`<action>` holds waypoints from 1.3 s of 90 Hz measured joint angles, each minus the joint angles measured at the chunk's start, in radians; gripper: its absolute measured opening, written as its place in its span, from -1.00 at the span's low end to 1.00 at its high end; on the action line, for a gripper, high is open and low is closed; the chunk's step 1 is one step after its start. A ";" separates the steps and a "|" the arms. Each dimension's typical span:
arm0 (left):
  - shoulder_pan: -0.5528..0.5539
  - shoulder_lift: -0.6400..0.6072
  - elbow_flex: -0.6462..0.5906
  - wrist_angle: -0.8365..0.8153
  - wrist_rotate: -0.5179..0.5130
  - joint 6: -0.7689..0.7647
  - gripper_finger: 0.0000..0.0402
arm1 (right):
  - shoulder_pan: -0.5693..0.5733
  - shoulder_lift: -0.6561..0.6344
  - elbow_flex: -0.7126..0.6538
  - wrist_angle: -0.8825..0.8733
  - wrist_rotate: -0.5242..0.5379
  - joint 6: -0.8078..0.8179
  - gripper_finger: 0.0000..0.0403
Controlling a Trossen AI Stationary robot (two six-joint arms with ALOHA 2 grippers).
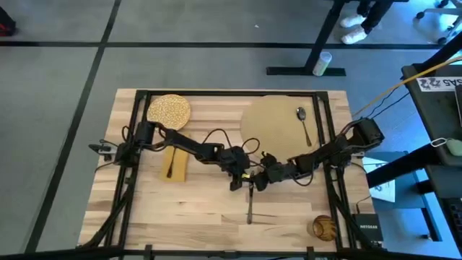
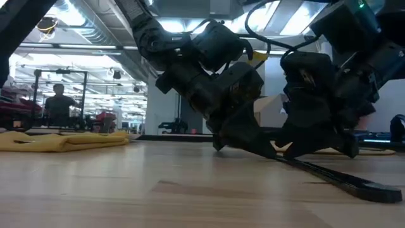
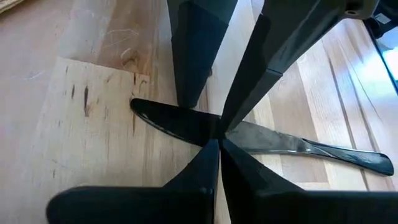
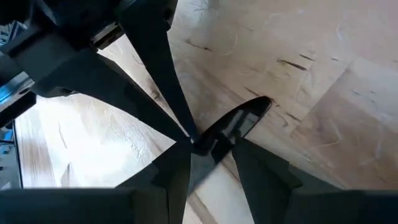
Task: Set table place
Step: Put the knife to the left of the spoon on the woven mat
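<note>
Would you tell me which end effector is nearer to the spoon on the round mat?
Right. The right end effector sits just below the mat holding the spoon; the left end effector is farther left.

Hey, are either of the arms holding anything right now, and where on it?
Both meet at the knife on the table. The left gripper pinches its blade; the right gripper straddles the blade near the tip, grip unclear.
</note>
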 joint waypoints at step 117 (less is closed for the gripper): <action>-0.001 0.087 0.006 0.096 0.023 0.021 -1.00 | 0.000 0.000 0.008 -0.003 -0.018 0.005 -0.39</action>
